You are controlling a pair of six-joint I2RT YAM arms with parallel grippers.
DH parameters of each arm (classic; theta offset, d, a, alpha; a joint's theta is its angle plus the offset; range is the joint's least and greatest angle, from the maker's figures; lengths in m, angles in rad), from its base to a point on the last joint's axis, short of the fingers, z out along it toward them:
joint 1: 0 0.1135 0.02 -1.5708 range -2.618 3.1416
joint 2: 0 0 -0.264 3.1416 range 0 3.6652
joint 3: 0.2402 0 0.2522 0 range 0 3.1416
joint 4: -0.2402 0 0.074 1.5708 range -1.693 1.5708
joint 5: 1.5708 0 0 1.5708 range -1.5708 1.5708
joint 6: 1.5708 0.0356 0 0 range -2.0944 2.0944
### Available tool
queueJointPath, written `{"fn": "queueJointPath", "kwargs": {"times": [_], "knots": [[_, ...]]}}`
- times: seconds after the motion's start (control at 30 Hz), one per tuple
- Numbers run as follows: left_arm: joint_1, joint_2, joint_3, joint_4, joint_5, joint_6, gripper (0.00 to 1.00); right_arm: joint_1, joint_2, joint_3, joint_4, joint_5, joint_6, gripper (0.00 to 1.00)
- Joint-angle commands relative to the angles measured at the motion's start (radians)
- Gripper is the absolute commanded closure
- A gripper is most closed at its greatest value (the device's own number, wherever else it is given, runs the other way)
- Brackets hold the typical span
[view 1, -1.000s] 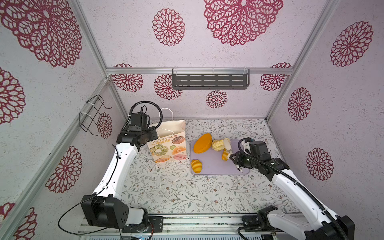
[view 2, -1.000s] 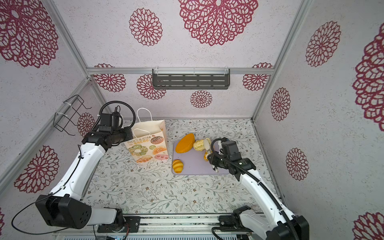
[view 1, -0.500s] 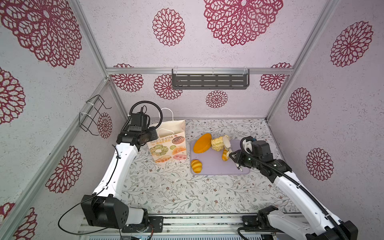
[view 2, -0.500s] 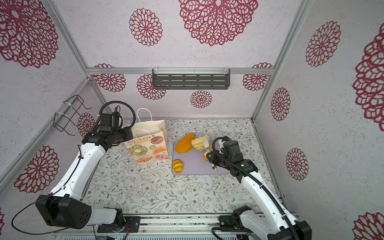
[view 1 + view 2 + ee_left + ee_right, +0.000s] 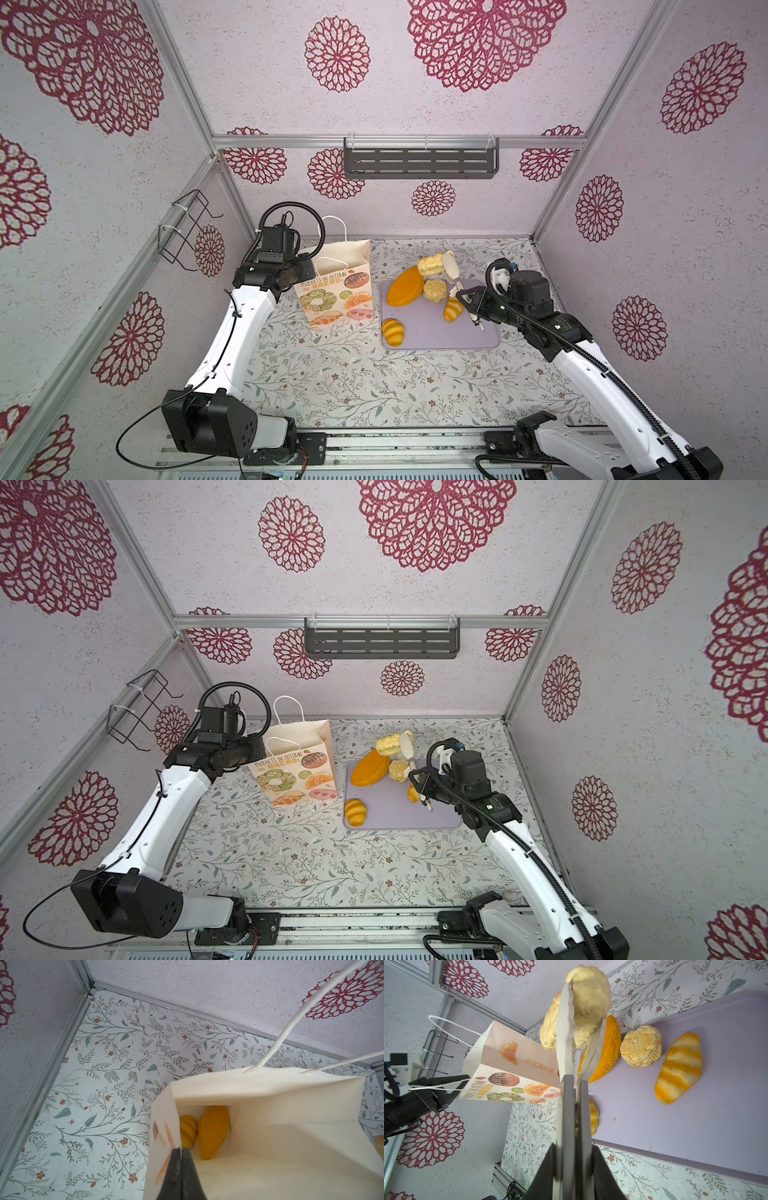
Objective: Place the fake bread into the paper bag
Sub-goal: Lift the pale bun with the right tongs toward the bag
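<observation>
The paper bag point(image 5: 336, 291) point(image 5: 297, 771) stands upright and open at the back left. My left gripper point(image 5: 180, 1150) point(image 5: 309, 268) is shut on its rim. An orange loaf point(image 5: 214, 1132) and a striped bun point(image 5: 188, 1134) lie inside. My right gripper point(image 5: 573, 1146) point(image 5: 467, 297) is shut on white tongs point(image 5: 566, 1043). They pinch a pale cream loaf point(image 5: 588, 1001) point(image 5: 432, 264) point(image 5: 388, 744) in the air above the tray's far edge. More fake bread lies on the lilac tray point(image 5: 436, 336): an orange loaf point(image 5: 405, 286), a cream bun point(image 5: 435, 290) and two striped croissants point(image 5: 453, 309) point(image 5: 392, 331).
A wire rack point(image 5: 185, 228) hangs on the left wall and a dark shelf point(image 5: 419, 164) on the back wall. The bag's cord handles point(image 5: 334, 226) stand up above its mouth. Floral tabletop point(image 5: 353, 382) stretches in front of bag and tray.
The right gripper has lifted the tongs with the pale loaf up and back off the tray, uncovering the cream bun. The left arm and bag have not moved.
</observation>
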Motion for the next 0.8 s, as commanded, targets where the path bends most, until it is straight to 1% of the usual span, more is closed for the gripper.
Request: {"fn": "queueJointPath", "kwargs": {"times": [0.0,0.3,0.77], "knots": [[0.0,-0.017,-0.002,0.024,-0.011,0.009,1.0,0.013,0.002,0.074,0.089,-0.022,0.009,0.98],[0.0,-0.016,-0.002,0.023,-0.01,0.01,1.0,0.06,0.024,0.139,0.13,0.007,0.008,0.99],[0.0,-0.014,-0.001,0.025,-0.004,0.01,1.0,0.182,0.092,0.235,0.155,0.074,-0.015,1.0]]}}
